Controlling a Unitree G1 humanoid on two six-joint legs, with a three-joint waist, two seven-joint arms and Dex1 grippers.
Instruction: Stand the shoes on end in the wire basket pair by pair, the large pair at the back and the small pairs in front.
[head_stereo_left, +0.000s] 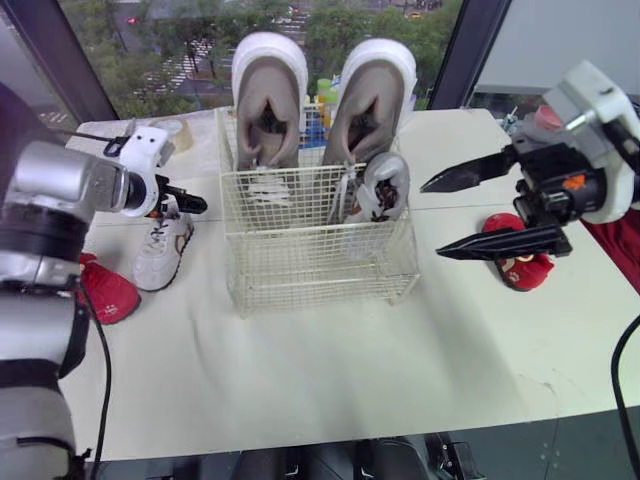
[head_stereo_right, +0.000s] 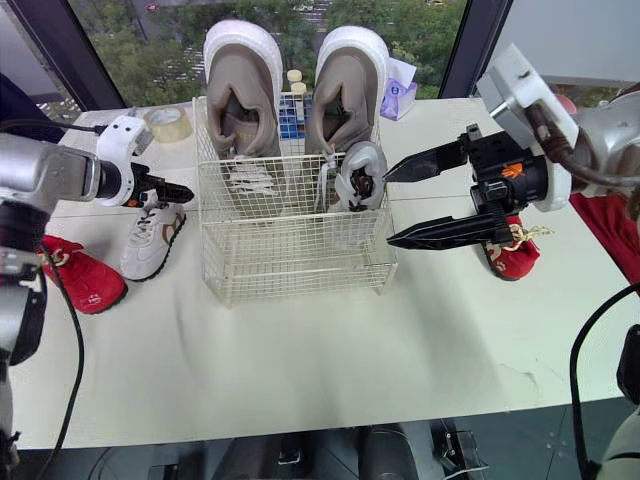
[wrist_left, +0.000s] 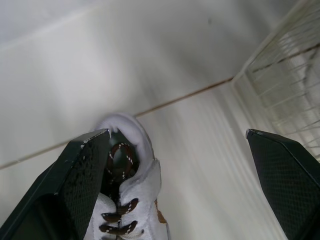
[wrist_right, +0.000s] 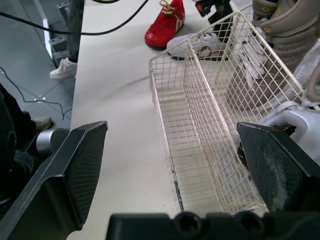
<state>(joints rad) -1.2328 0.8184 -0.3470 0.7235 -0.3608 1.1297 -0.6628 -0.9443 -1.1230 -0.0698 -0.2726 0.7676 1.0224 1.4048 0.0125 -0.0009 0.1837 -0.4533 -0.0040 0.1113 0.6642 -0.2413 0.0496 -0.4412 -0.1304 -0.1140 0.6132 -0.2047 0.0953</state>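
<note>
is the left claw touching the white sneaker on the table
Cannot tell. In the left wrist view the open left claw hangs by the white sneaker, one finger overlapping its side, but no view shows plain contact or a gap.

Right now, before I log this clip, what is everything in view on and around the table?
wire basket: 1, cream, middle of the table
large shoes: 2, taupe with white soles, on end at the back of the basket
small shoe in basket: 1, white and grey, front right of the basket
small shoe on table: 1, white with brown trim, left of the basket
left red shoe: 1, red, table's left edge
right red shoe: 1, red, right of the basket
tape roll: 1, clear, back left
lilac packet: 1, behind the basket
table: 1, white
left gripper: black, open, over the small shoe on table
right gripper: black, open, beside the basket's right end
</note>
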